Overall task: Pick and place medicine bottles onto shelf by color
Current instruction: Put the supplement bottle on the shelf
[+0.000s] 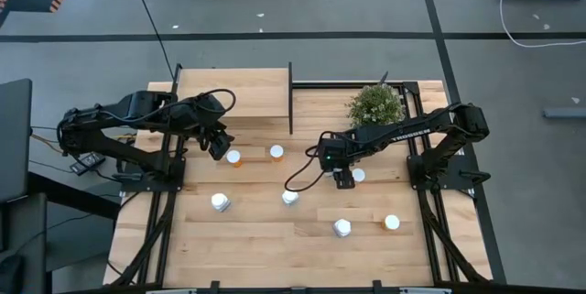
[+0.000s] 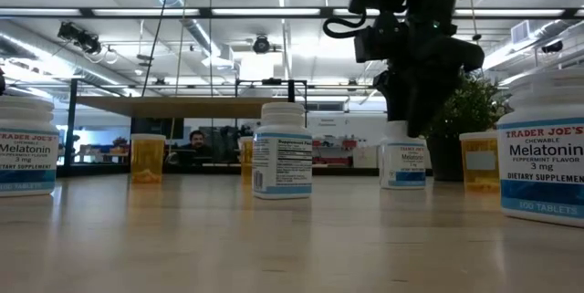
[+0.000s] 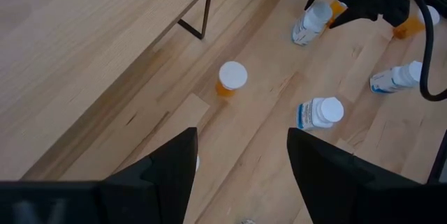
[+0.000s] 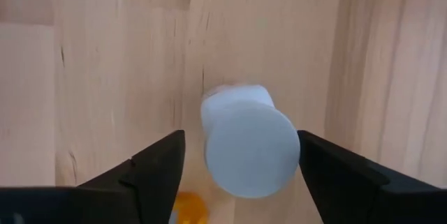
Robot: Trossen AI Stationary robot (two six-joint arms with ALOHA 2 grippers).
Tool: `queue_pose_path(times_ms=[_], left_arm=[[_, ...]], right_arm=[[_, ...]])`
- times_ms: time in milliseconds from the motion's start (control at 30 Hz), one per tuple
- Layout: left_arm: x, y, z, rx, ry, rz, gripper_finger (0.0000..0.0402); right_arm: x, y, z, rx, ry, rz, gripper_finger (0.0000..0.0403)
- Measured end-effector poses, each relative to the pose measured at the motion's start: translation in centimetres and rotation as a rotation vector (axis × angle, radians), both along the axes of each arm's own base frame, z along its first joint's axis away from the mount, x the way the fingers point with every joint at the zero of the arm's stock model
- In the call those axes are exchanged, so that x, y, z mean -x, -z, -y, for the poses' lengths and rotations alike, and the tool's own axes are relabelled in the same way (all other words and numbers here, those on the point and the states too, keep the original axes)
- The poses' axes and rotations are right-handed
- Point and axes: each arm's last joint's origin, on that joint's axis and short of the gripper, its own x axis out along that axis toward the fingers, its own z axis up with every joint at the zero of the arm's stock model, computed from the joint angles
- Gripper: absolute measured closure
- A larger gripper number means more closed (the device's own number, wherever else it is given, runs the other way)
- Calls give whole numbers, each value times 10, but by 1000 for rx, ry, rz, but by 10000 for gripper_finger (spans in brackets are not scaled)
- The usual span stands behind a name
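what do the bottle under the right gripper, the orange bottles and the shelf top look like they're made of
White bottle between the right gripper's open fingers: likely opaque plastic, with a smooth matte cap and a printed paper label in the low view. Orange bottle: translucent amber plastic, judging by its see-through body, with a white cap. Shelf top: pale wood with visible grain, satin finish; possibly veneer.

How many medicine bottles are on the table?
8: two orange bottles by the shelf, a white bottle under the right hand, an orange one just right of it, two white mid-table, one white, one orange right of those. Arms may hide others.
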Motion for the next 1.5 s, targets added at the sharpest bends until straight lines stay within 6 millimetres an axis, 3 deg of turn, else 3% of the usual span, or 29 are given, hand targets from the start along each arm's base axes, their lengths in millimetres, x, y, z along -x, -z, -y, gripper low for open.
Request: queue_pose_path(times_ms=[300, 533, 700, 833, 967, 1067, 1300, 1433, 1500], left_arm=[[0, 0, 0, 0, 0, 1, 174], [0, 0, 0, 1, -1, 1, 188], [0, 0, 0, 1, -1, 0, 198], [3, -1, 0, 1, -1, 9, 205], [6, -4, 0, 0, 0, 24, 211], [12, -7, 0, -5, 2, 41, 216], [20, -10, -1, -32, 6, 59, 221], [24, -11, 0, -26, -1, 57, 219], [26, -11, 0, -21, -9, 59, 220]], right_arm=[[-1, 0, 0, -12, 41, 15, 213], [-3, -10, 0, -19, 69, 0, 200], [-13, -54, 3, -32, 120, 34, 194], [-19, -112, 13, -40, 239, 124, 203], [-22, -176, 31, -51, 416, 350, 201], [-29, -204, 49, -45, 485, 447, 200], [-76, -213, 86, -57, 501, 472, 199], [-102, -204, 107, -45, 497, 480, 199], [-104, -200, 117, -56, 513, 500, 198]])
